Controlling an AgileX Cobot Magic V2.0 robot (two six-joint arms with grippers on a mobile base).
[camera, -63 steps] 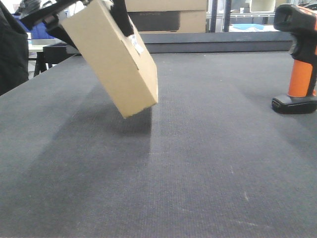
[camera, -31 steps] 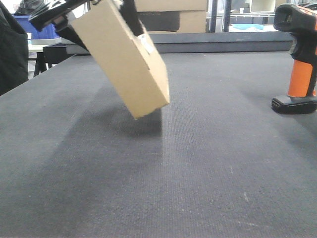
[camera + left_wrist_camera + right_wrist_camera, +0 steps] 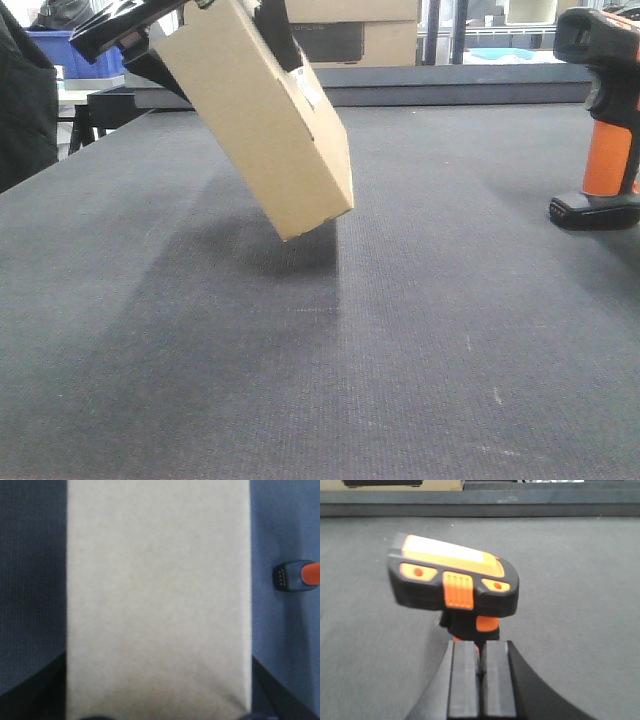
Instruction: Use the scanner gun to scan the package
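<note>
The package (image 3: pixel 255 115) hangs tilted clear of the mat (image 3: pixel 400 350), well left of the scanner gun (image 3: pixel 610 130). The left gripper (image 3: pixel 220 45) is clamped on its upper end, and the label (image 3: pixel 310 92) is apparently angled toward the scanner for reading. The scanner stands upright on its base, and the right gripper (image 3: pixel 479 680) is moving toward its handle, fingers nearly together and empty.

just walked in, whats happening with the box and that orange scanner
The left gripper holds the package tilted over the dark table. The scanner gun stands on its base to the right, not lifted. The right gripper is moving in just behind it, fingers together and not around the handle, so no scan is underway yet.
</note>
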